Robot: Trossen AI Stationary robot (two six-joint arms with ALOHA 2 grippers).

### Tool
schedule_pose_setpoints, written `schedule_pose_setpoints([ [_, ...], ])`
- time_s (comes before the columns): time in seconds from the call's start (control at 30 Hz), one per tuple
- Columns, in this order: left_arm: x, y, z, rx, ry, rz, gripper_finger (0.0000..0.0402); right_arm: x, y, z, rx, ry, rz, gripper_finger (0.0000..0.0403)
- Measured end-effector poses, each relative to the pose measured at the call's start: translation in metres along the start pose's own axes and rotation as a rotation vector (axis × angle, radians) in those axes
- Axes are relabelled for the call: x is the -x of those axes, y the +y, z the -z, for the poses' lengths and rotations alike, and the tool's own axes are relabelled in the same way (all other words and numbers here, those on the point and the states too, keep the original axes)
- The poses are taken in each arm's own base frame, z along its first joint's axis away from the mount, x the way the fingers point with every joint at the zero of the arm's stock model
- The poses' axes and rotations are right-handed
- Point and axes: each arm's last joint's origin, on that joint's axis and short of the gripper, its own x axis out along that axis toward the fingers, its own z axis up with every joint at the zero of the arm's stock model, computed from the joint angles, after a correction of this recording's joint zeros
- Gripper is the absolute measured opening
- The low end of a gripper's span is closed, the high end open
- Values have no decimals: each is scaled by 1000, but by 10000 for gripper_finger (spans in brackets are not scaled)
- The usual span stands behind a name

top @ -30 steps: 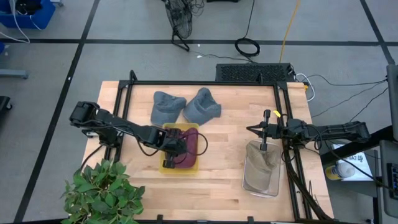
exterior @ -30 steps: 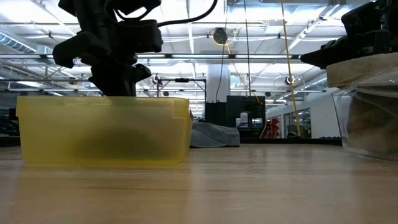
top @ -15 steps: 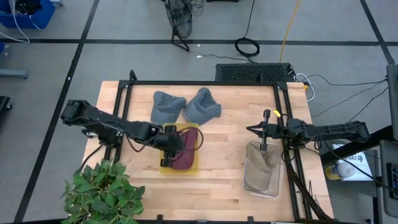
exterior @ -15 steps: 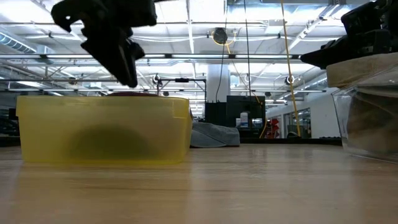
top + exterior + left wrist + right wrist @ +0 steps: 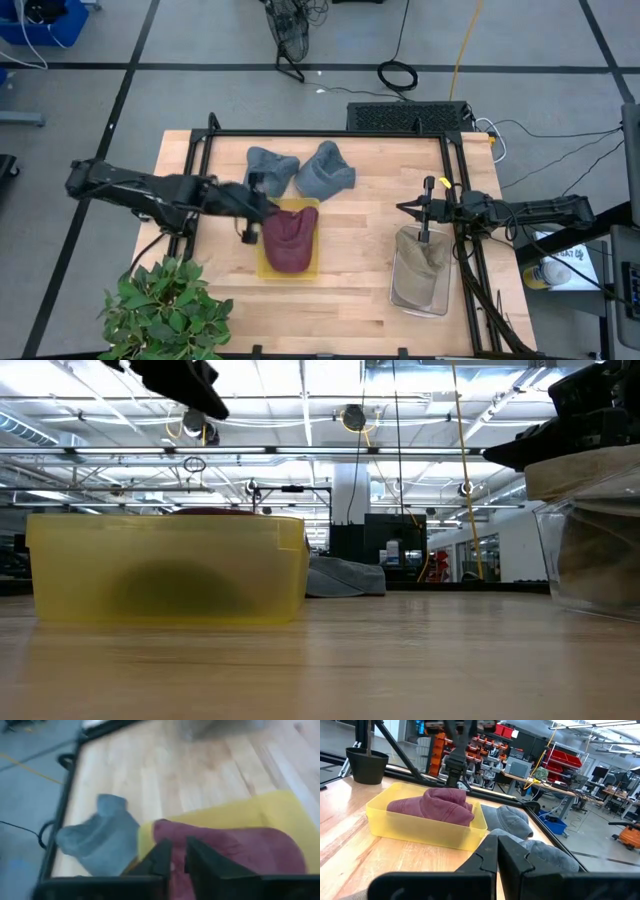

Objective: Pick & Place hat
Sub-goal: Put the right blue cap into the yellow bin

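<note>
Maroon hat (image 5: pixel 289 238) sits in yellow bin (image 5: pixel 262 268) near table centre, bunched up, filling most of the bin and rising just above its rim; in the right wrist view it (image 5: pixel 434 803) shows as a crumpled mound over the bin wall (image 5: pixel 420 829). Left gripper (image 5: pixel 249 212) hangs above the bin's left-rear corner, clear of the hat, empty; fingers (image 5: pixel 163 858) close together w/ only a narrow slit between, nothing clamped. Low view shows it (image 5: pixel 180 380) well above the bin (image 5: pixel 165 568). Two grey hats (image 5: pixel 268 172) (image 5: pixel 324 170) lie side by side on table (image 5: pixel 360 250) just behind the bin, touching each other. Right gripper (image 5: pixel 424 211) holds over the rear edge of clear bin (image 5: pixel 420 290) at table's right side, tan cloth (image 5: pixel 418 262) inside; fingers (image 5: pixel 487 855) together, holding nothing. Potted plant (image 5: pixel 165 310) at front-left corner.
</note>
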Motion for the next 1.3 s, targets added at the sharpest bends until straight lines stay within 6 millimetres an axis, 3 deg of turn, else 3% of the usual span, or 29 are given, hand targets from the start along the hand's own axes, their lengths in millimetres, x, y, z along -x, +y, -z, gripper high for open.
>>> schedule_pose_setpoints([
  [0.1, 9, 12, 23, 53, -116, -17, 11, 0, 0, 0, 1, 0, 0, 0],
  [0.3, 8, 21, 87, 174, -242, -118, 11, 0, 0, 0, 5, -2, 2, 0],
  [0.53, -3, 12, 127, 252, -616, -164, 8, 0, -2, -7, 3, -73, 24, 0],
  [0.67, -12, 3, 153, 228, -647, -196, 4, 1, -3, -9, 3, -96, 30, 0],
  [0.8, -15, 2, 165, 238, -624, -209, 6, 1, -3, -10, 13, -99, 32, 0],
  [1.3, -21, -1, 173, 225, -517, -199, 5, 2, -7, -18, 103, -165, 117, 0],
])
